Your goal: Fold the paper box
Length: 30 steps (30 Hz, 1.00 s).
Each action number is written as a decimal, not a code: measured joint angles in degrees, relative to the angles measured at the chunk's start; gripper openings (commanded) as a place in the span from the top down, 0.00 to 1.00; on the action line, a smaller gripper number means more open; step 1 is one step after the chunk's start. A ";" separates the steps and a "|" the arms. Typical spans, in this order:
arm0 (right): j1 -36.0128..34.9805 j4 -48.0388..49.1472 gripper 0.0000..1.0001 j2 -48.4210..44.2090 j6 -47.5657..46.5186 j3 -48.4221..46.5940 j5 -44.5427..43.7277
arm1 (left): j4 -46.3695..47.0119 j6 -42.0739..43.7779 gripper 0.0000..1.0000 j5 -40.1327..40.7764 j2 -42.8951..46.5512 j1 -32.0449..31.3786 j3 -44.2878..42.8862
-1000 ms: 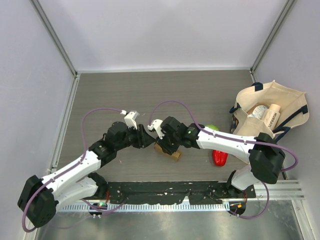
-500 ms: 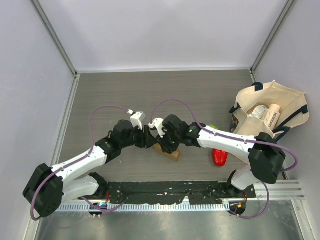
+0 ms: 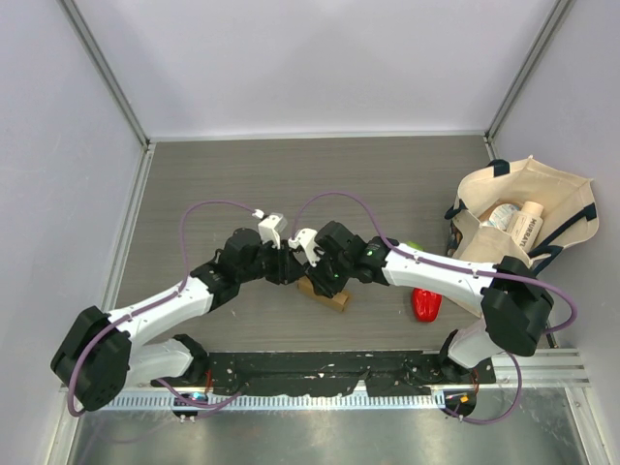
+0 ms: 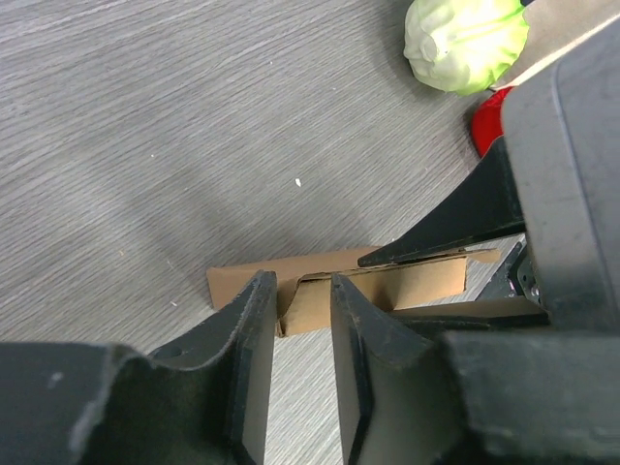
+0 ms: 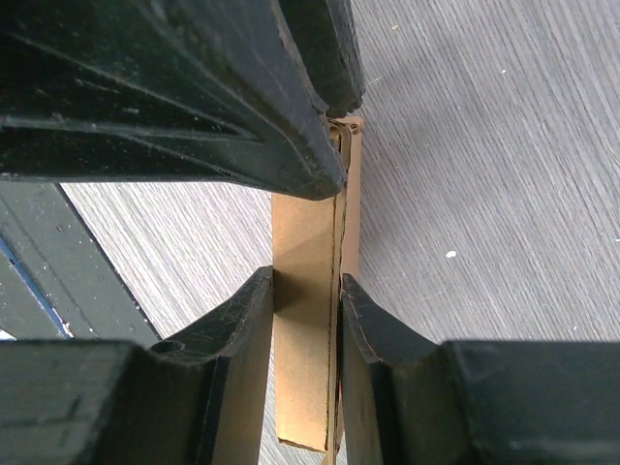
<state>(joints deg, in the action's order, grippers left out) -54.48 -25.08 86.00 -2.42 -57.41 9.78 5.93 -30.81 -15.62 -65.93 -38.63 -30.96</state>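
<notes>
- Right gripper: fingers nearly closed, clamped flat on both faces of the paper box.
- Left gripper: fingers narrowly parted and straddling a cardboard edge. Whether it actually pinches the edge cannot be told.
- Box is held above the grey wood-grain table, near the front edge, between the two arms.
- Count: one box, one cabbage, one red pepper, one tote bag.
- Box: plain brown kraft, open, with creased flaps. Cabbage: pale green and crinkled.

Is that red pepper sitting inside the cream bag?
No, the red pepper lies on the table, outside the cream bag and nearer the front edge.
</notes>
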 measured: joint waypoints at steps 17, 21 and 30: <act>0.02 -0.02 0.75 0.02 0.04 -0.02 0.00 | -1.36 2.36 0.86 5.18 -0.35 -3.10 -0.94; 0.07 -0.02 0.75 0.02 0.04 0.00 0.02 | -2.97 3.10 1.00 7.56 0.79 -4.15 -0.94; 0.07 0.37 0.75 0.09 0.15 0.00 0.15 | -4.20 4.48 1.00 11.04 1.84 -5.77 -0.94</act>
<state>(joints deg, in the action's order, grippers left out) -54.41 -24.71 86.08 -2.26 -57.41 9.93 1.74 -26.33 -4.58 -64.10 -44.40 -31.90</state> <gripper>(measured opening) 0.347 0.011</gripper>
